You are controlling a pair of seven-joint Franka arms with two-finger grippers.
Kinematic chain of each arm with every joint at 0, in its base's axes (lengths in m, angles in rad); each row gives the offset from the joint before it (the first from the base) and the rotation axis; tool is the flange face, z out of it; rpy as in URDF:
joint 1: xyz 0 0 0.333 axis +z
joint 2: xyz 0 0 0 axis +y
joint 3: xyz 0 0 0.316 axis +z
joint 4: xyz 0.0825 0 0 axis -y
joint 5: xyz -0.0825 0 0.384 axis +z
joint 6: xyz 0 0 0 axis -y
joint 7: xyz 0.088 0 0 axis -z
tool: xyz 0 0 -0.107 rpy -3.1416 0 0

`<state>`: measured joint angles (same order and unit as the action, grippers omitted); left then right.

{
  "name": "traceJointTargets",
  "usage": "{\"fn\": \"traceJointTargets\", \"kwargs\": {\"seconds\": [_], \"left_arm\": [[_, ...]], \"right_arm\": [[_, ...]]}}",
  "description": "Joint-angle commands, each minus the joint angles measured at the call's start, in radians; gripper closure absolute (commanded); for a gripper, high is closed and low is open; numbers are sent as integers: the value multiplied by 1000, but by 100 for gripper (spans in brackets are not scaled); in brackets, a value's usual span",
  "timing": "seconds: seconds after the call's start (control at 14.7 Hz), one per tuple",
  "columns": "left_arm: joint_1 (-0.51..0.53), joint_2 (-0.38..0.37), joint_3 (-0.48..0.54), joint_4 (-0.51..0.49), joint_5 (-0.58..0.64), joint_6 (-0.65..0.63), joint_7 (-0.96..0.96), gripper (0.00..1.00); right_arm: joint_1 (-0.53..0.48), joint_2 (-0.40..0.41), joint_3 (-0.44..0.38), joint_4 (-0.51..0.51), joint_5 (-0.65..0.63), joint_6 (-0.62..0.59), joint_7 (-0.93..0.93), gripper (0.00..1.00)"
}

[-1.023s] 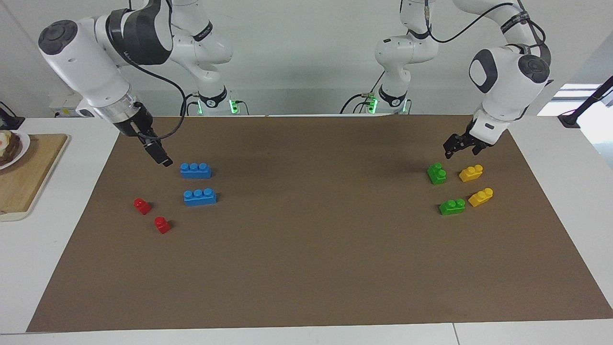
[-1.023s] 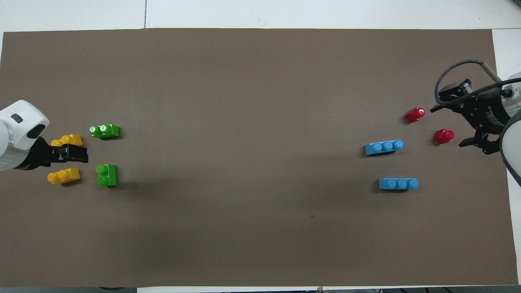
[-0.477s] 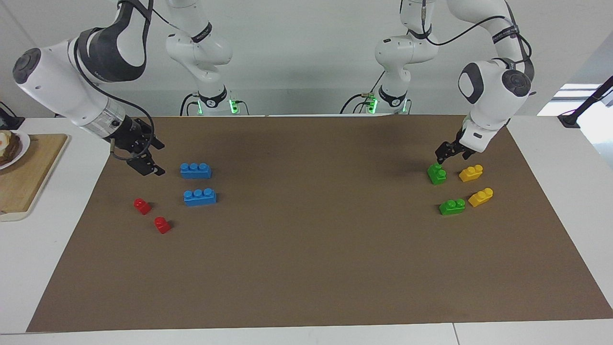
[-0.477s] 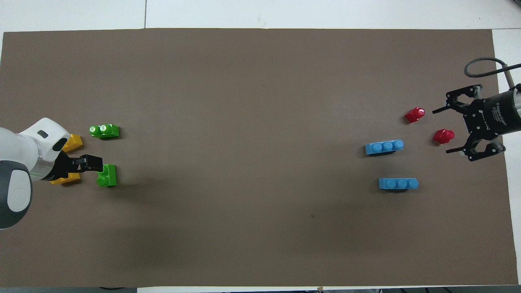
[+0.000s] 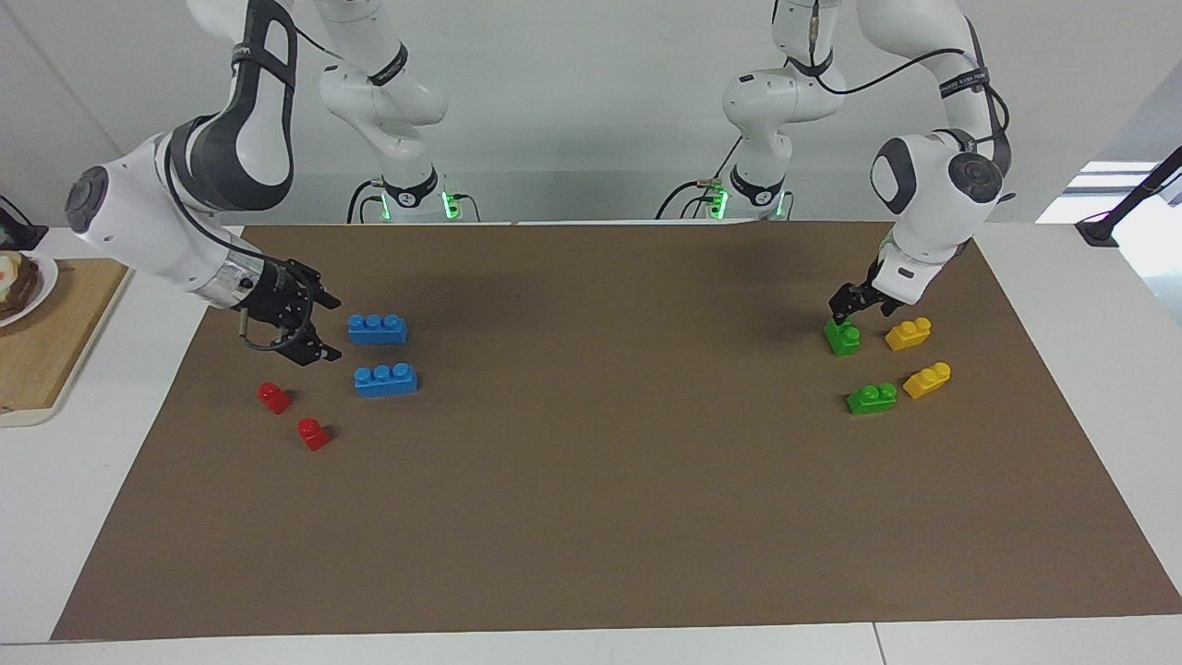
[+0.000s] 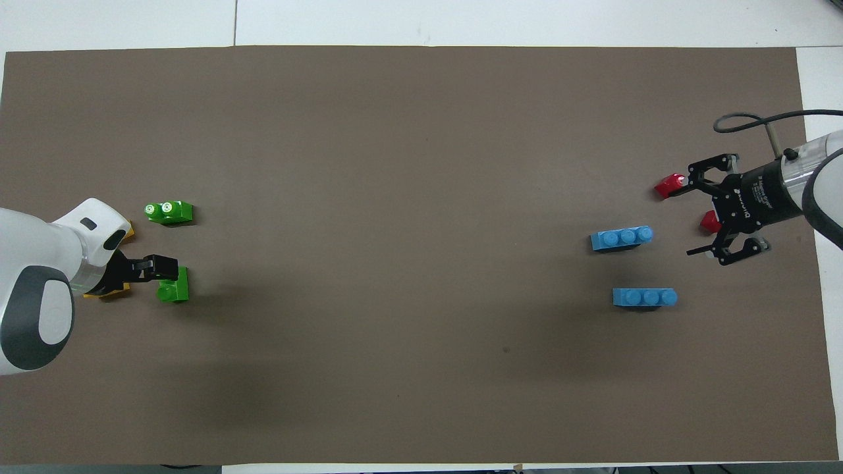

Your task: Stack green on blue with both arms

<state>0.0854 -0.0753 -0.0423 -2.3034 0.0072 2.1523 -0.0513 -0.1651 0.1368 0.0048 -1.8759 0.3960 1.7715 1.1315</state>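
Facing view: I see my left end effector low at the green brick nearer the robots, at the left arm's end of the bench; whether it grips I cannot tell. My right end effector, spread wide, hangs beside the blue brick nearer the robots.

Overhead view: the green brick lies just ahead of the left end effector, long axis pointing away from the robots. The blue bricks run along the bench's length; the right end effector faces them.

wide bare mat between brick clusters
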Motion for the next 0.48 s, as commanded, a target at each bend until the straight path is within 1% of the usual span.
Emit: {"fn": "traceJointTargets", "kwargs": {"seconds": [0.0, 0.27, 0.41], "left_arm": [[-4, 14, -1, -17, 10, 34, -8, 0], [-6, 22, -1, -17, 10, 50, -8, 0], [-13, 38, -1, -19, 10, 58, -12, 0]], "right_arm": [[-33, 3, 9, -41, 35, 31, -10, 0], [-28, 18, 9, -83, 35, 101, -45, 0], [-22, 20, 10, -103, 35, 147, -65, 0]]}}
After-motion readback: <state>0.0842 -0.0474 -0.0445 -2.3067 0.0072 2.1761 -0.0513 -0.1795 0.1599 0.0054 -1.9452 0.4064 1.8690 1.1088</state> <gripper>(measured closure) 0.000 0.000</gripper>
